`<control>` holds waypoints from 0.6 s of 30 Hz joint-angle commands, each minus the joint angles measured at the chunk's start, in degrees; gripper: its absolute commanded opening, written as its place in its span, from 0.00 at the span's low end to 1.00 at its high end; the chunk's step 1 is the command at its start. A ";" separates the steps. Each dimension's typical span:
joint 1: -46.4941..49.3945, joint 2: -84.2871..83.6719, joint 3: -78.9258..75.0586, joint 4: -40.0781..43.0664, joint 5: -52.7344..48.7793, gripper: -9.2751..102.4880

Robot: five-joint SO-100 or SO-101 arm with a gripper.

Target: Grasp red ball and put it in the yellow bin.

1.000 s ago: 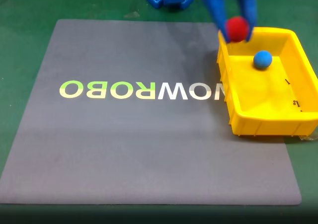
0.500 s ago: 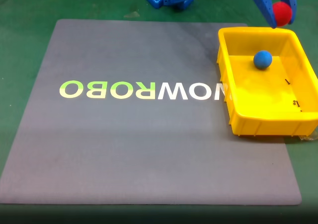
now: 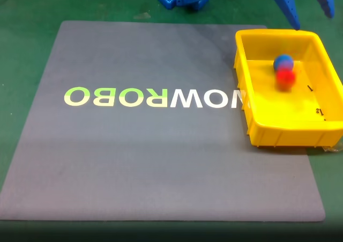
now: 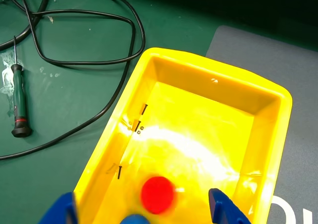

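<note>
In the fixed view we are finding the gripper (image 3: 311, 14) hanging above the far end of the yellow bin (image 3: 244, 100), fingers spread apart and gripping nothing. The red ball (image 3: 285, 79) is sitting blurred inside the bin, just beside the blue ball (image 3: 283, 62). We are seeing the red ball (image 4: 158, 194) between the fingertips in the wrist view.

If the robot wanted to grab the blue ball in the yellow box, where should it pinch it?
Probably from straight above, pinching the blue ball across its middle. It is round, so any two opposite sides work, but the yellow box has raised walls blocking sideways reach, and the red ball looks right beside it.
</note>
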 commanded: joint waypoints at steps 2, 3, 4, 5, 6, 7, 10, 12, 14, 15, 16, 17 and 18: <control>0.44 3.16 -0.62 -1.49 0.79 0.37; 0.53 3.25 -0.62 -1.49 0.88 0.37; 0.62 3.43 -0.62 -1.49 0.88 0.37; 0.70 3.60 -0.62 -1.41 0.88 0.37; 0.79 3.78 -0.62 -1.32 0.88 0.37; 0.88 4.04 -0.62 -1.14 0.88 0.37; 1.23 5.89 0.18 -0.35 0.88 0.37; 1.49 8.96 2.55 -0.26 0.62 0.37; 1.85 14.06 6.59 -0.26 0.53 0.37; 2.20 17.49 9.49 -0.26 0.26 0.36; 2.46 21.53 13.18 -0.44 -0.26 0.36; 2.90 25.84 17.23 -0.79 -0.97 0.34; 3.52 30.23 21.18 -0.79 -1.58 0.32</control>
